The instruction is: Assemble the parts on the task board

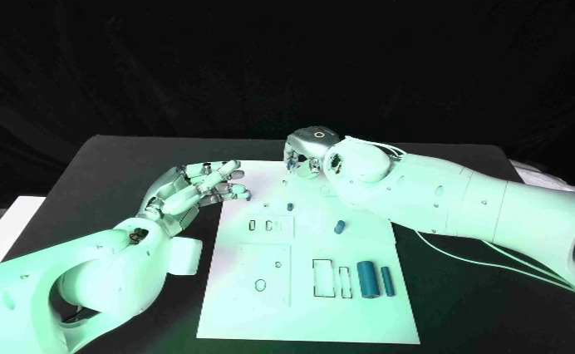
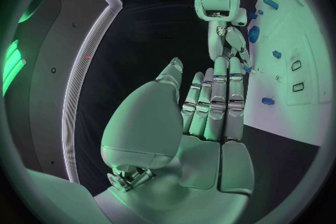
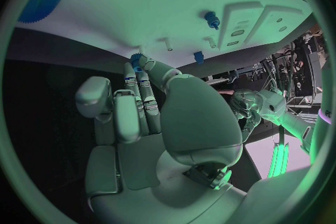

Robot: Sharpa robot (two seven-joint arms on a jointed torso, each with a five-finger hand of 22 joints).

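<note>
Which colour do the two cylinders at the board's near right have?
The cylinders are blue, the larger one a darker teal-blue. The head view shows them best, on the white board.

A white task board point(image 1: 360, 321) on a black table point(image 1: 120, 163). Small blue parts point(image 1: 369, 278) dot it (hands point(image 1: 192, 192) silver).

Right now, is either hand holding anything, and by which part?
The right hand pinches a small blue part at its fingertips; which end cannot be told. The left hand holds nothing.
</note>
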